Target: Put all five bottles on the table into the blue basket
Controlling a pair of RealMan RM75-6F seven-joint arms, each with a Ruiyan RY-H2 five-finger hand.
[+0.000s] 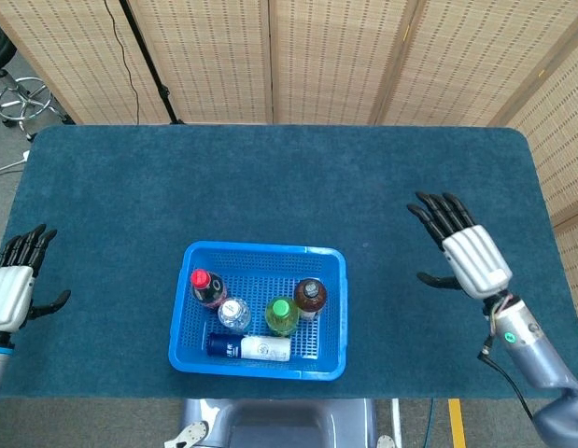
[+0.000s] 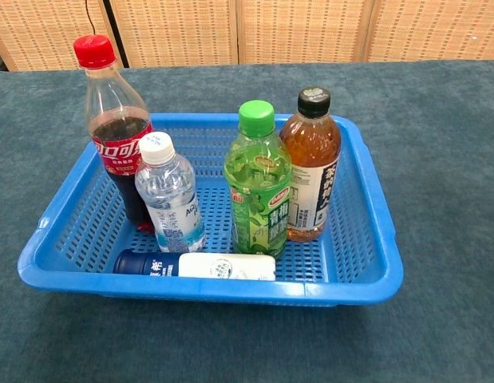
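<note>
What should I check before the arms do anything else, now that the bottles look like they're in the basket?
1. Five bottles inside the blue basket: ok. Cola bottle, water bottle, green bottle, tea bottle and the white bottle are all in it.
2. Bottles stable: ok. Four stand upright; the white one lies flat along the front wall.
3. Right hand holds nothing: ok, fingers spread, well off to the basket's side.
4. Left hand holds nothing: ok, fingers spread, at the table's edge.
5. Stray bottles on the table: ok, none visible outside the basket.
</note>
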